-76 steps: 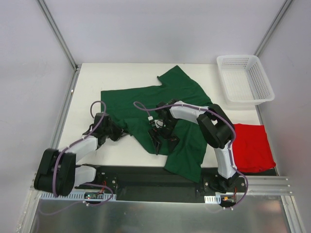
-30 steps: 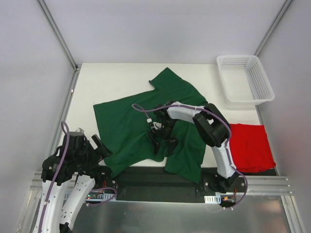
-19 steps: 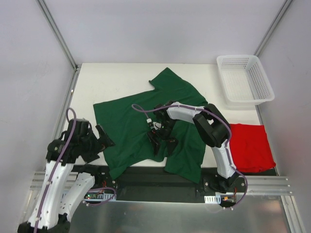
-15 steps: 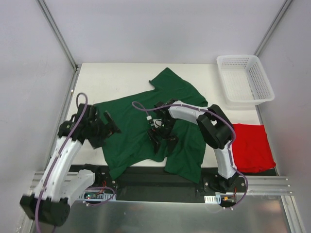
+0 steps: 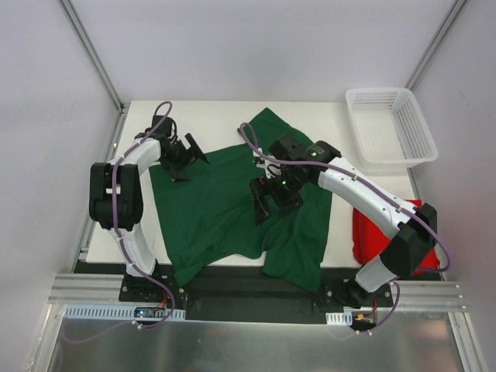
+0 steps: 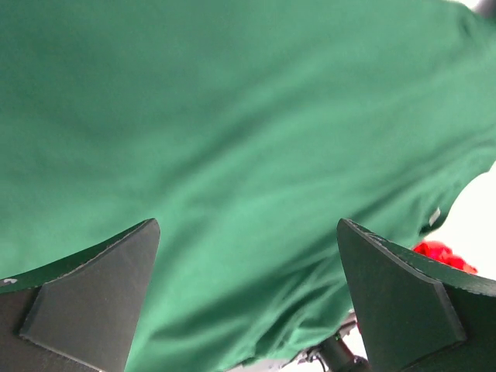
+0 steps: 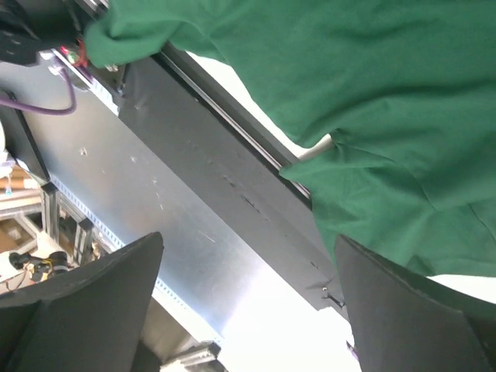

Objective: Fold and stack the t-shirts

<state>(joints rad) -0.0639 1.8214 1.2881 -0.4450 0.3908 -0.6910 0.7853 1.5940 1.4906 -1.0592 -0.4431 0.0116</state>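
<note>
Both arms extend forward, left tool (image 5: 186, 160) and right tool (image 5: 275, 208) with fingers spread wide.

green t-shirt (image 5: 217, 209), red t-shirt (image 5: 361, 236), white basket (image 5: 378, 91)

1. I can read no words, numbers, brand names or signs in any of my three camera views.
2. In my left wrist view, a small pale patch (image 6: 435, 215) sits near the edge of the green t-shirt (image 6: 232, 155). It is too small and blurred for me to tell whether it carries any print.
</note>
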